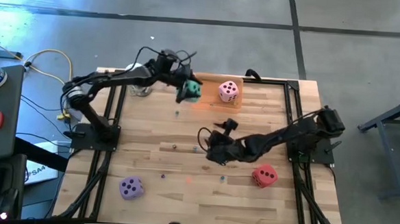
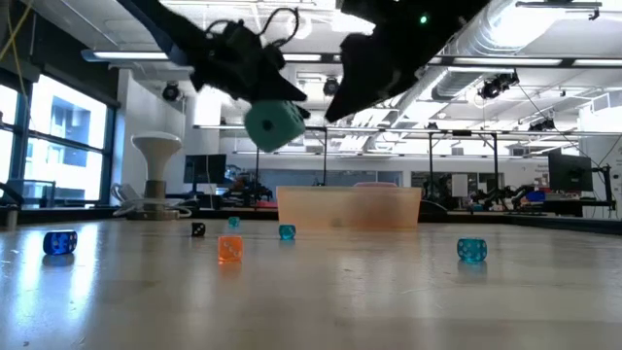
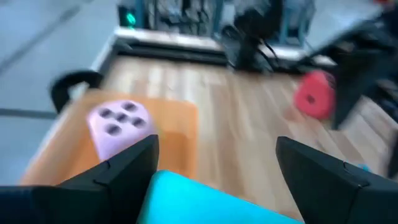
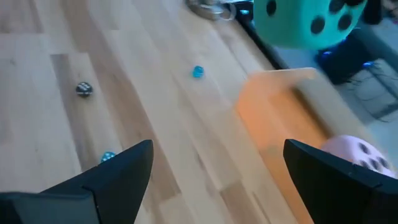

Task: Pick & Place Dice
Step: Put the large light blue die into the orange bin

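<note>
My left gripper (image 1: 183, 84) is shut on the teal die (image 1: 189, 91), high above the table in the low view (image 2: 275, 124) and by the left end of the orange tray (image 1: 213, 97). The pink die (image 1: 229, 91) sits in that tray, also visible in the left wrist view (image 3: 118, 127). The red die (image 1: 264, 176) rests on the table near the right. The purple die (image 1: 131, 187) lies near the left front. My right gripper (image 1: 211, 134) hangs open over the table's middle, touching nothing. My left gripper pinches the teal die between its two fingers, one finger (image 3: 127, 165) on each opposite side of the die's upper part (image 3: 199, 193). The fingers slant down from the table's left. The die hangs below them, lifted clear of the table (image 2: 275, 124).
Several tiny dice lie on the wood, among them a blue one (image 2: 60, 241), an orange one (image 2: 229, 249) and a teal one (image 2: 471, 250). A metal stand (image 1: 141, 90) sits at the far left. Black rails (image 1: 293, 110) frame the table.
</note>
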Tool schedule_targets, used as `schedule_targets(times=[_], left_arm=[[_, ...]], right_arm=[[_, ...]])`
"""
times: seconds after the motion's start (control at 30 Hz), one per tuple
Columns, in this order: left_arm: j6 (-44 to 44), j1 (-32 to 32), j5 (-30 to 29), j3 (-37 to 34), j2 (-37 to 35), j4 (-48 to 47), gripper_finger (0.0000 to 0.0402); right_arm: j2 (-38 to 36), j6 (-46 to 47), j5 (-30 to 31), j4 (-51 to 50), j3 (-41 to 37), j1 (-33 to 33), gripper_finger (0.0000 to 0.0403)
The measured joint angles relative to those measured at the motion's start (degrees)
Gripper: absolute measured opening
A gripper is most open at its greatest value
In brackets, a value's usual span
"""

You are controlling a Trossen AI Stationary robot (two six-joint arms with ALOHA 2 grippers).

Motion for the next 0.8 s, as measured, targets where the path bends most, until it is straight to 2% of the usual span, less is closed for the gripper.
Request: schedule_targets(times=[0.17,0.33,0.43,0.6,0.8], left_arm=[[-6.59,0.51,-0.03,0.0,9.4,17.18,0.0305],[-12.57,1.24,-2.16,0.01,14.69,30.1,0.0305],[-13.11,1.51,-5.33,0.04,15.6,30.69,0.0315],[-14.64,1.02,-16.59,0.22,15.51,31.05,0.0339],[-11.32,0.44,-18.4,0.37,15.49,31.03,0.0345]], right_arm=[[-0.15,4.59,5.9,-5.06,0.0,3.3,0.0353],[-0.15,7.15,7.94,-7.42,0.0,4.65,0.0353],[-0.15,7.1,7.87,-7.47,0.0,5.12,0.0353],[-0.15,7.08,7.83,-7.84,0.0,5.12,0.0353],[-0.13,7.16,7.69,-8.2,0.0,5.12,0.0353]])
